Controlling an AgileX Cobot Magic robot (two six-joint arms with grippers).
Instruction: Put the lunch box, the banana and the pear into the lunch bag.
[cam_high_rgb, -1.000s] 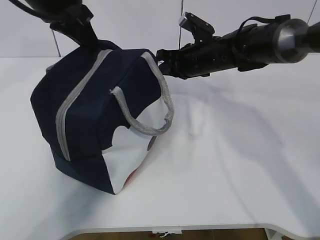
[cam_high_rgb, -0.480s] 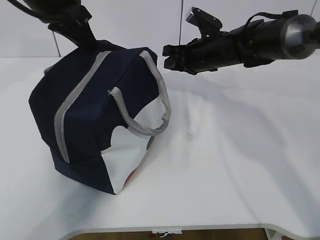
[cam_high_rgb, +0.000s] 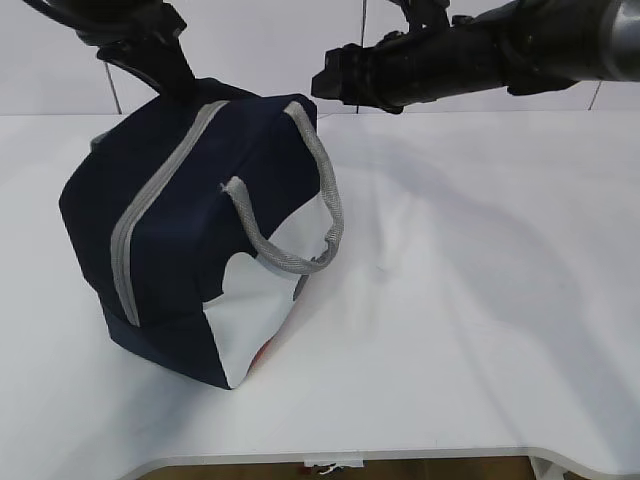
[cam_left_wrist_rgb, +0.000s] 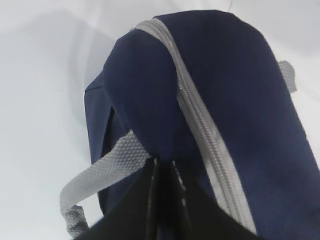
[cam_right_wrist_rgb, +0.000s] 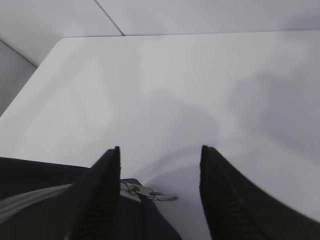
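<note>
The dark navy lunch bag (cam_high_rgb: 200, 210) stands on the white table with its grey zipper strip (cam_high_rgb: 150, 200) closed. My left gripper (cam_high_rgb: 182, 82) is at the bag's top back corner, and in the left wrist view it (cam_left_wrist_rgb: 164, 167) is shut on the bag's navy fabric (cam_left_wrist_rgb: 225, 75) beside a grey handle (cam_left_wrist_rgb: 100, 175). My right gripper (cam_high_rgb: 322, 82) is open and empty, hovering above the bag's far right end. Its wrist view shows the metal ring pull (cam_right_wrist_rgb: 152, 193) below the open gripper (cam_right_wrist_rgb: 160, 152). The lunch box, banana and pear are out of view.
The white table (cam_high_rgb: 480, 300) stretches to the right and front of the bag. A white wall runs behind it. The near handle (cam_high_rgb: 300, 262) hangs over the bag's white side panel (cam_high_rgb: 250, 310). The table's front edge (cam_high_rgb: 400, 455) is close below.
My right gripper has lifted up and away from the bag's far end, moving higher and slightly left. The bag and left gripper have barely moved.
</note>
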